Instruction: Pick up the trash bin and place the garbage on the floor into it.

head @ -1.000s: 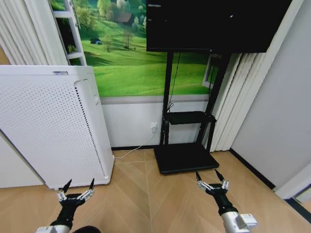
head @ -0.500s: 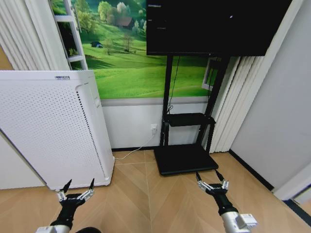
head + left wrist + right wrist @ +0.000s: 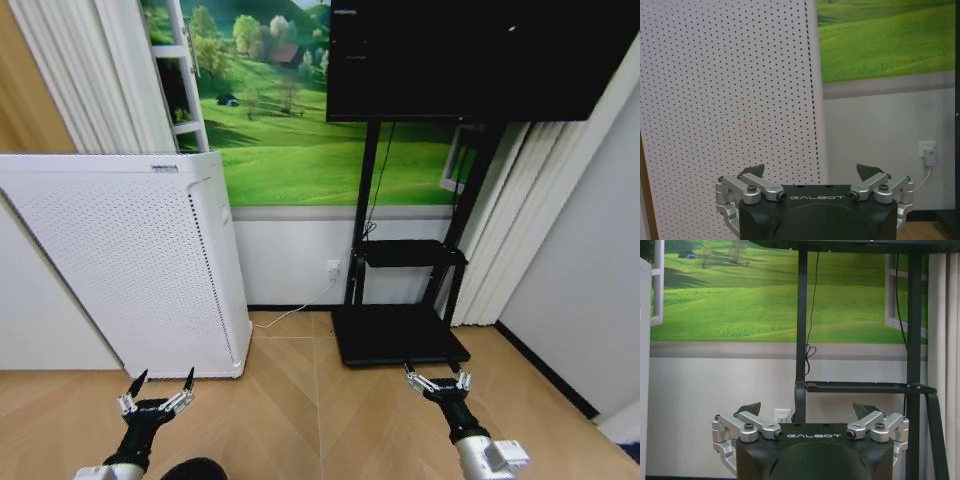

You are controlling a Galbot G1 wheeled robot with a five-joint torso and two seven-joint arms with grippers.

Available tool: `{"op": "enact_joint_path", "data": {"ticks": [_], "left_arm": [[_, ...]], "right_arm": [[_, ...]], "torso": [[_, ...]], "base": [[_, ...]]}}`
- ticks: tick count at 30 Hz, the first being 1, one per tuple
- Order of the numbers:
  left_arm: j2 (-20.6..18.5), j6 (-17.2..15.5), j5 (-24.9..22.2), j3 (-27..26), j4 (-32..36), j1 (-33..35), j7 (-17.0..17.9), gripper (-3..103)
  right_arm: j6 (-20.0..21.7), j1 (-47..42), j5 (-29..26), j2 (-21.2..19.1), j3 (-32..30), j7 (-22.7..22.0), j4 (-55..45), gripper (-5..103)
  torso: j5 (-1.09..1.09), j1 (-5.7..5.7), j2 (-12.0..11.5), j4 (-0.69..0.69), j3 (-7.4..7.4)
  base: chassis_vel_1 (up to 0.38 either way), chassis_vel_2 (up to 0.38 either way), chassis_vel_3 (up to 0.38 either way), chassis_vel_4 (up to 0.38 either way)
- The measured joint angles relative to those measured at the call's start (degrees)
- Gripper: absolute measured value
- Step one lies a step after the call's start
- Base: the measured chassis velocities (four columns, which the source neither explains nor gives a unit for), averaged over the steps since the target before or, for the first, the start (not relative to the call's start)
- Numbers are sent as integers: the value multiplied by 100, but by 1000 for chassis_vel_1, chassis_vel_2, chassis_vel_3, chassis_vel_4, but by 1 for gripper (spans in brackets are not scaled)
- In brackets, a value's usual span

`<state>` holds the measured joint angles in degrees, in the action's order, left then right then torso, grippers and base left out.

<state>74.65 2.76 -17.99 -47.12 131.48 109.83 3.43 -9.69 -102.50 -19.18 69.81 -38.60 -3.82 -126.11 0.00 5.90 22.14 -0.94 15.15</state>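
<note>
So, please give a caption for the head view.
Both open claws, left and right, hover above the floor.

The head camera looks forward and down from above at the floor (image 3: 300, 400), the wall mural (image 3: 290, 150) and both arms low in its frame. The left wrist camera sits just behind the left gripper (image 3: 812, 172) — close to the white perforated appliance (image 3: 730, 100). The right wrist camera looks past the right gripper (image 3: 809, 410) at the black TV stand (image 3: 802, 340). All three share the mural (green hills).
</note>
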Motion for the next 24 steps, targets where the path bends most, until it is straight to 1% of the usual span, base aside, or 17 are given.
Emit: {"op": "enact_joint_path", "data": {"ticks": [5, 8, 16, 18, 19, 20, 24], "left_arm": [[0, 0, 0, 0, 0, 0, 0, 100], [0, 0, 0, 0, 0, 0, 0, 100], [0, 0, 0, 0, 0, 0, 0, 100], [0, 0, 0, 0, 0, 0, 0, 100], [0, 0, 0, 0, 0, 0, 0, 100], [0, 0, 0, 0, 0, 0, 0, 100], [0, 0, 0, 0, 0, 0, -1, 100]], "right_arm": [[0, 0, 0, 0, 0, 0, 0, 100], [0, 0, 0, 0, 0, 0, 0, 100], [0, 0, 0, 0, 0, 0, 0, 100], [0, 0, 0, 0, 0, 0, 0, 100], [0, 0, 0, 0, 0, 0, 0, 100], [0, 0, 0, 0, 0, 0, 0, 100], [0, -1, 0, 0, 0, 0, 0, 100]], "torso": [[0, 33, 95, 1, 64], [0, 68, 198, 1, 131], [0, 97, 280, 1, 183], [0, 128, 357, 1, 229], [0, 128, 357, 1, 229], [0, 154, 409, 0, 256], [0, 172, 444, 1, 276]], "base": [[0, 0, 0, 0], [0, 0, 0, 0], [-4, -4, -8, -5], [-50, -47, -48, -40], [-52, -47, -42, -28], [0, 0, 0, 0], [0, 0, 0, 0]]}}
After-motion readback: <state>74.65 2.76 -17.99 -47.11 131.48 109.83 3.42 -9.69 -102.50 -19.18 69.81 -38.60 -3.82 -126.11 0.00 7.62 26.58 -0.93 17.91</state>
